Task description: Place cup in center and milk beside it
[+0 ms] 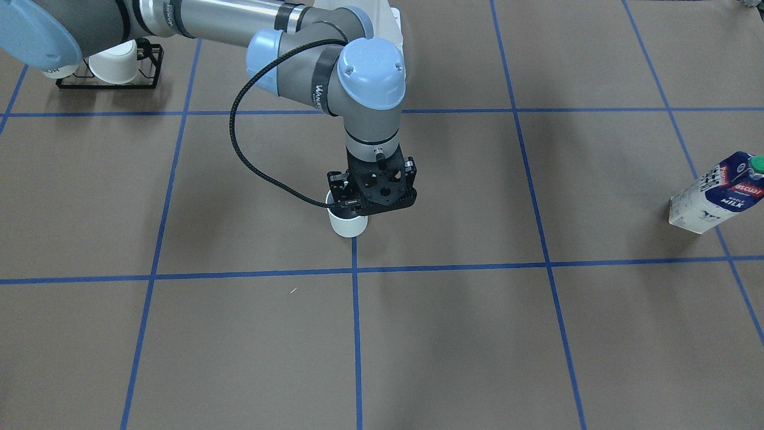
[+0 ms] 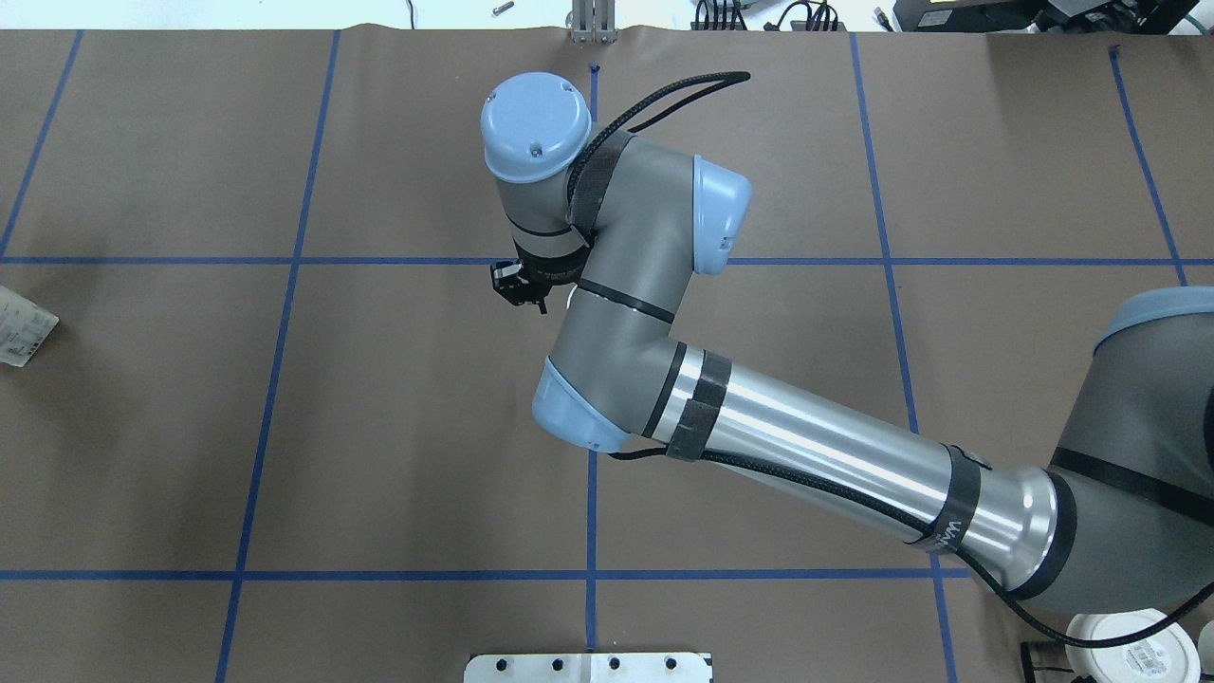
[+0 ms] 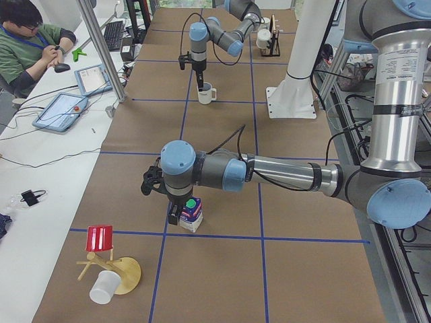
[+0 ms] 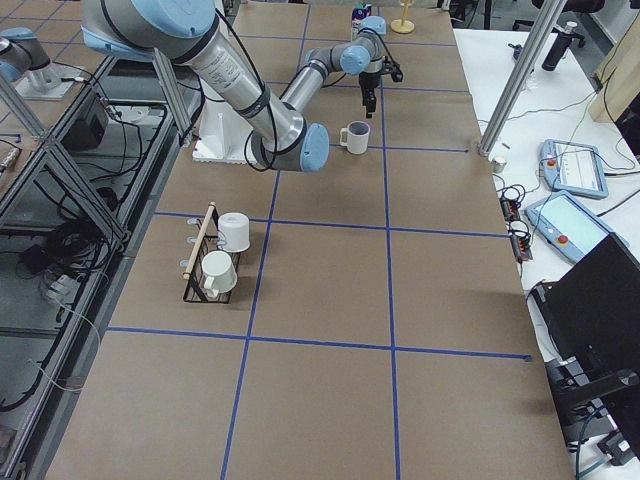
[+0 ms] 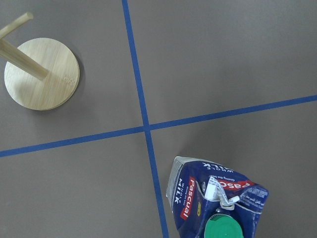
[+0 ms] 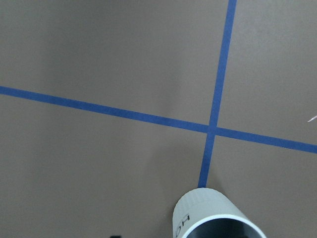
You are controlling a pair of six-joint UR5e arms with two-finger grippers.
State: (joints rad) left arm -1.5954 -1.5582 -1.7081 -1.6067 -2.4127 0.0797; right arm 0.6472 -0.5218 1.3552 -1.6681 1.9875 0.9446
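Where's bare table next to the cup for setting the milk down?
The table between the cup and the milk is bare, on the cup's robot-left side. The squares on the operators' side of the blue line are bare too. Crowded: right end effector over the cup; mug rack on robot's right.

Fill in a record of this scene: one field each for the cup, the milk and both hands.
cup: upright on a blue tape line, mid-table
milk: standing far off, toward the robot's left
right hand: over the cup; grip unclear
left hand: close beside the milk; open or shut unclear
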